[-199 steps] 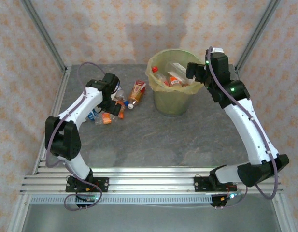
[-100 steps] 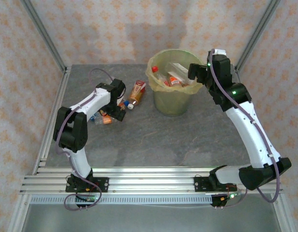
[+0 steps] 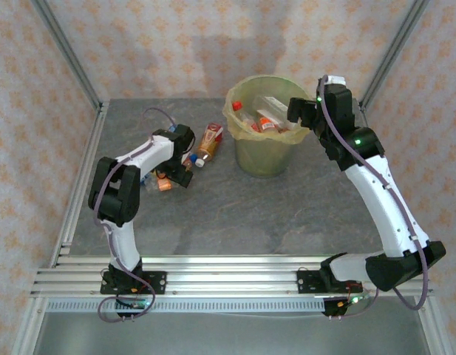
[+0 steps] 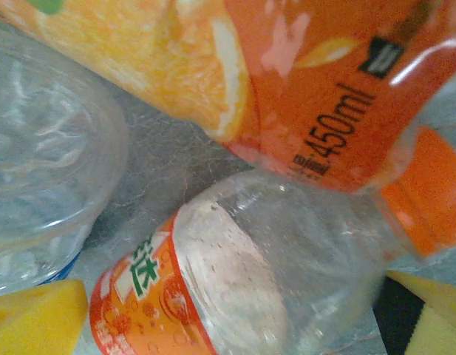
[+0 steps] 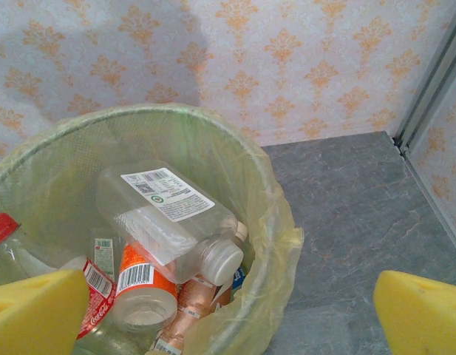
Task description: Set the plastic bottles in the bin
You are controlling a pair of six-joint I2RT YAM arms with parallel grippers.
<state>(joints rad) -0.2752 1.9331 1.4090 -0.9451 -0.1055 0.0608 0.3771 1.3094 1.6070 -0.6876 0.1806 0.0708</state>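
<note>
Left hand (image 4: 233, 314) spread over a bottle (image 4: 250, 266), likely light, crushable, slippery; grip its middle. Right hand (image 5: 229, 312) spread above the bin (image 5: 259, 171).

Left arm (image 3: 113, 196): base at 7 o'clock in the top view, elbow folded back, forearm running toward 2 o'clock, wrist pitched down. Left gripper (image 3: 182, 164) (image 4: 228, 325) sits low at 10 o'clock from table centre, jaws spread wide, yellow pads (image 4: 35, 318) at 7 and 5 o'clock in its wrist view.

Right arm (image 3: 383, 200): base at 5 o'clock, stretched toward 11 o'clock, wrist raised. Right gripper (image 3: 298, 111) (image 5: 228, 318) at 1 o'clock, jaws wide, empty.
</note>
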